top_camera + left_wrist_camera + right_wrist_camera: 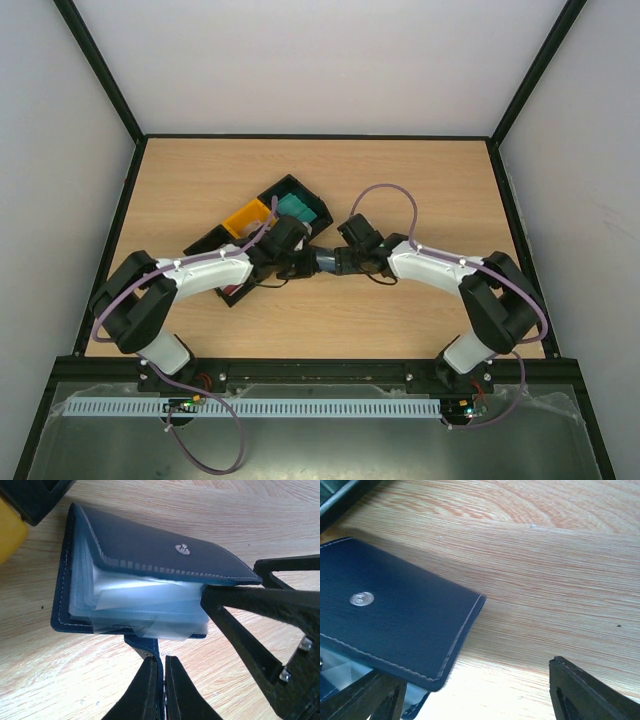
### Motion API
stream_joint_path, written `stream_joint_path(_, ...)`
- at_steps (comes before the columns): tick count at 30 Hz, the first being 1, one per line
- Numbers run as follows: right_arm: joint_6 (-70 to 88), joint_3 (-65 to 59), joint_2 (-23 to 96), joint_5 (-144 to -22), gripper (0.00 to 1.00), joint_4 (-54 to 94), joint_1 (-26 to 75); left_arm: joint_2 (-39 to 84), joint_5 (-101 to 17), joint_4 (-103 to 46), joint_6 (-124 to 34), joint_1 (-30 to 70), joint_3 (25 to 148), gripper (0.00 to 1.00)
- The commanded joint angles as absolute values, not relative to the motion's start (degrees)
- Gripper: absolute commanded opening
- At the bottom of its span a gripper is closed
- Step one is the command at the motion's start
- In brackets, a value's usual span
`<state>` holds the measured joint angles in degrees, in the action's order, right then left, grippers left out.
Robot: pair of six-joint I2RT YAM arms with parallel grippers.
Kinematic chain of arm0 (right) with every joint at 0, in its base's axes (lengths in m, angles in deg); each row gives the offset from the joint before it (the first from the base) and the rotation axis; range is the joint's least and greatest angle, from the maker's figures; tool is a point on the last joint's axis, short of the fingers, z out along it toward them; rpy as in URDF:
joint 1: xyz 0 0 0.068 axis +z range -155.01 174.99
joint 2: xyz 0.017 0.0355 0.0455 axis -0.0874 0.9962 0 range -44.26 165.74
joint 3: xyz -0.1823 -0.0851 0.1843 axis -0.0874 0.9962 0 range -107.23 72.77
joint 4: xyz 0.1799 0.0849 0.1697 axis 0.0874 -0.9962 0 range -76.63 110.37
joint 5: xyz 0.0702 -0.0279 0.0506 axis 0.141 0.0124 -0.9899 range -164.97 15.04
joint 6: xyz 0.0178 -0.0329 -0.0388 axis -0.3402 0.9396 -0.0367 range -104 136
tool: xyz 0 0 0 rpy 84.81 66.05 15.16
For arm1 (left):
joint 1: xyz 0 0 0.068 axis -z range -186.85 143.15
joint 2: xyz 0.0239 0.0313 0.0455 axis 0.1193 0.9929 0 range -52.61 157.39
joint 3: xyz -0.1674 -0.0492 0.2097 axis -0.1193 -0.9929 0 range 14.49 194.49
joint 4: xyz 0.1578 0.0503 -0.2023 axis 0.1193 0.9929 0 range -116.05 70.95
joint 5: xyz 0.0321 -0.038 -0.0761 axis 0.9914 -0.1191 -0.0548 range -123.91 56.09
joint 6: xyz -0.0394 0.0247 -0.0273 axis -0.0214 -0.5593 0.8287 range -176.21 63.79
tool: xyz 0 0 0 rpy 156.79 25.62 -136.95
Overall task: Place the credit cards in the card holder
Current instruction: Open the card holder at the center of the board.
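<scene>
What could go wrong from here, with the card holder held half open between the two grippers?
1. The left gripper pinches only the thin clasp tab, so the card holder could pivot or slip free if pushed.
2. One finger of the open right gripper sits beneath the cover, seemingly against the clear sleeves; it may crumple or snag them.
3. The cover is only partly raised and could drop shut.

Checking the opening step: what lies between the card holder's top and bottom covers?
The card holder's clear sleeves and one finger of the right pincer, shown in the left wrist view.
</scene>
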<state>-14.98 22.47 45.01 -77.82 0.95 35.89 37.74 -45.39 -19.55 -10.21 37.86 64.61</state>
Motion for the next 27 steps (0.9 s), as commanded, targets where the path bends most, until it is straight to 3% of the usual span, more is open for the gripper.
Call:
stream_joint_path(1,-18.16,20.27,46.79,-74.52,0.75,1.90,35.88,36.21,-45.25,-17.79,-10.68,38.06,63.47,0.02)
stream_joint_path(16,-17.86,13.34,54.29,-73.63,0.81,2.82,35.92,35.34,-45.06,-17.36,-10.60,38.06,60.36,0.02)
stream_joint_path(19,-15.45,12.77,56.54,-73.24,0.77,3.41,35.92,35.01,-44.61,-17.21,-10.59,38.06,59.66,0.02)
stream_joint_path(24,-11.58,12.94,57.29,-74.05,0.62,5.53,35.71,34.87,-43.75,-16.54,-10.98,38.05,58.41,0.02)
stream_joint_path(27,-11.20,13.01,57.56,-73.32,0.62,5.72,35.31,34.78,-42.87,-15.69,-11.41,38.06,57.72,0.02)
